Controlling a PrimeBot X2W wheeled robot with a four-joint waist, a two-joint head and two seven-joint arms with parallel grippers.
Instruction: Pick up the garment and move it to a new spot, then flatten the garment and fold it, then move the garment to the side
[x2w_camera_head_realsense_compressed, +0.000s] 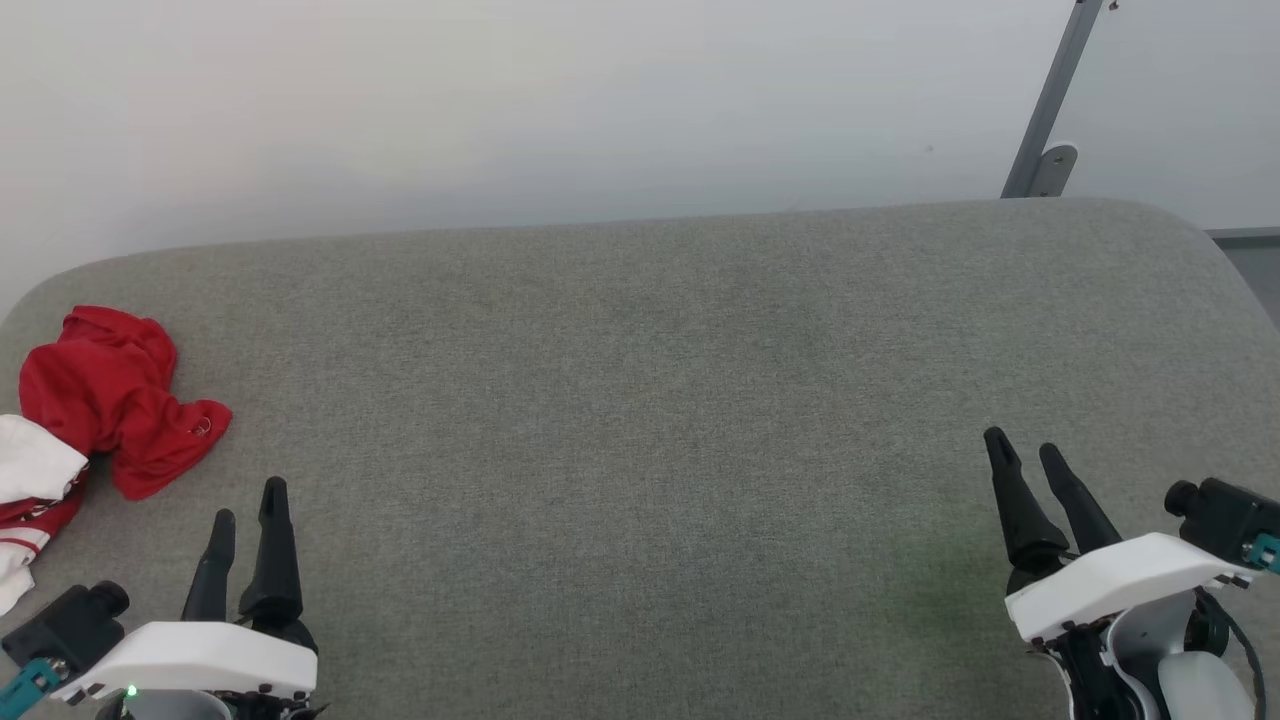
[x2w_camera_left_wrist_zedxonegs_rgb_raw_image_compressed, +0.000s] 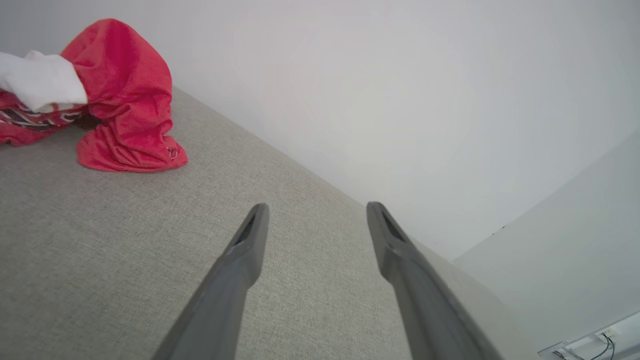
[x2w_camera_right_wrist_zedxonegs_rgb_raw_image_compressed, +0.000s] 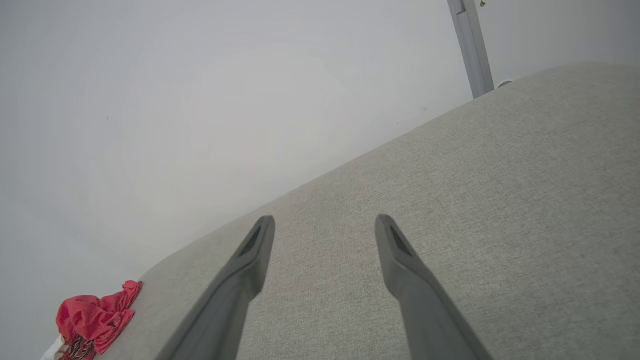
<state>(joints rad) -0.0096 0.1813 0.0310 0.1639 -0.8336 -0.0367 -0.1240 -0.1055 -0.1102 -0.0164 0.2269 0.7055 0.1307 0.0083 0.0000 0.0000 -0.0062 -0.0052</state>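
Garment (x2w_camera_head_realsense_compressed: 110, 400) lies bunched in a heap at the far left edge of the head view, at mid height, on the grey fabric surface (x2w_camera_head_realsense_compressed: 640, 400). Red cloth forms the upper and right part of the heap. White cloth and striped trim sit at the frame's left border and are partly cut off there. The garment is neither flattened nor folded.

The left gripper (x2w_camera_head_realsense_compressed: 248, 500) stands in the lower left of the frame with its fingers pointing up the frame. Its tips are just below and to the right of the heap's lower red lobe, near it but not touching. In the left wrist view the two fingers are parted, with bare grey fabric in the gap and nothing held. The heap fills that view's upper left corner, up and to the left of the fingertips.

The right gripper (x2w_camera_head_realsense_compressed: 1021, 443) stands in the lower right of the head view, well apart from the heap. Its fingers are likewise spread and empty. In the right wrist view the red cloth shows small in the lower left corner.

A pale wall (x2w_camera_head_realsense_compressed: 500, 100) backs the surface, and a grey metal post (x2w_camera_head_realsense_compressed: 1050, 100) rises at the upper right.
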